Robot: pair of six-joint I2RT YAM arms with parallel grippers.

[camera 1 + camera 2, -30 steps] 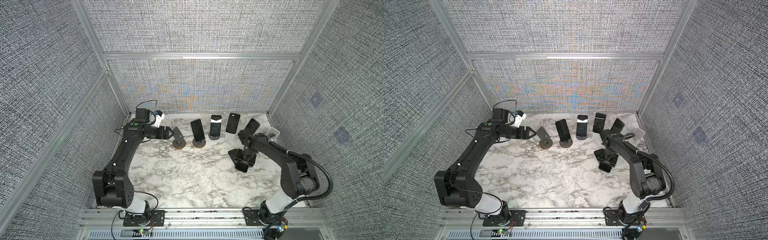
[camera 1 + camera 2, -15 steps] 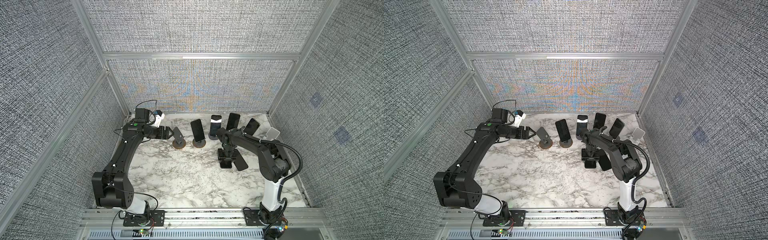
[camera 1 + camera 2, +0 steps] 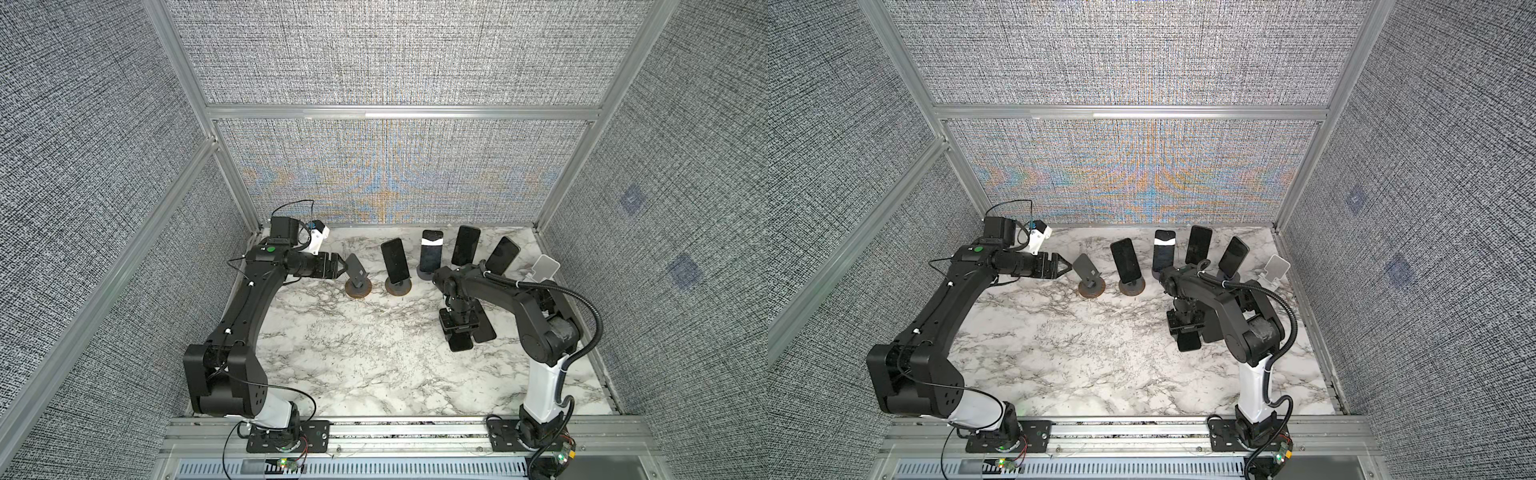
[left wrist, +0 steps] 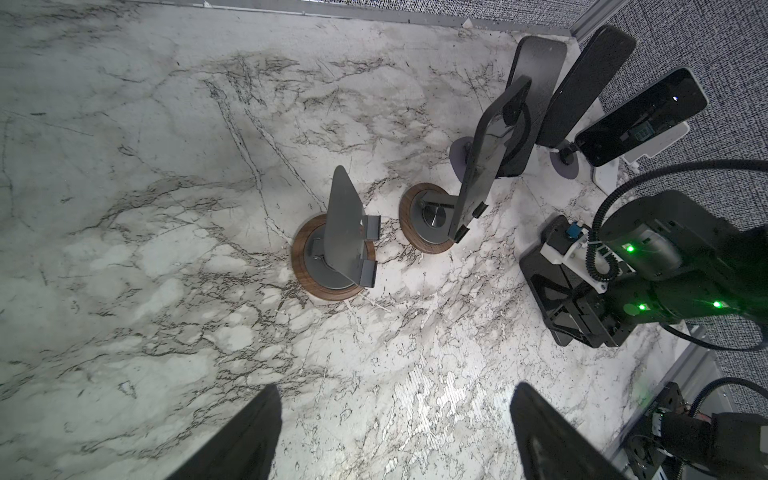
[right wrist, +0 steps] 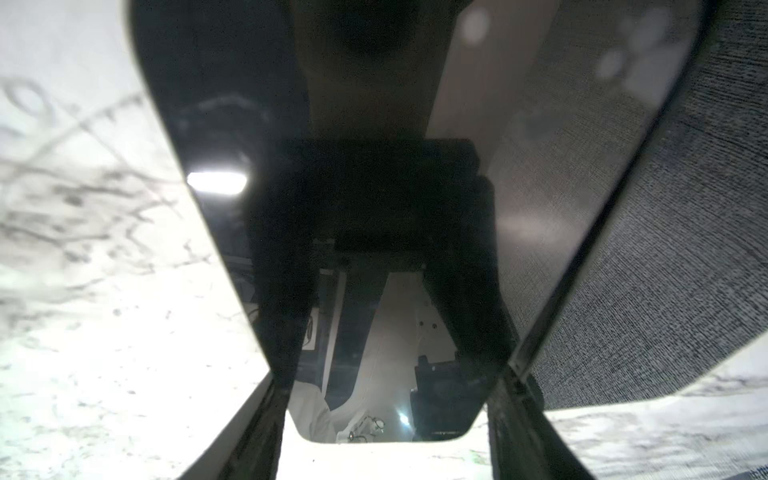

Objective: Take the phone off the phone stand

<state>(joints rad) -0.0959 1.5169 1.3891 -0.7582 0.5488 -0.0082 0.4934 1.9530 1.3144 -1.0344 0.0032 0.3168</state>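
Four phones [image 3: 395, 266] lean on stands along the surface's [image 3: 353, 353] twelve o'clock edge. At three o'clock the right end effector [image 3: 459, 334] clamps the removed phone [image 3: 464, 345] low beside a flat phone [image 3: 485, 328], likely to lay it down. At ten o'clock the left end effector [image 3: 341, 270] gapes wide by an empty stand [image 3: 356, 277].

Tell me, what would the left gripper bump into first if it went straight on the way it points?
Most likely the empty phone stand: the open left gripper aims at its tilted plate, close ahead. Height is hard to judge, so it might only graze the plate's edge.
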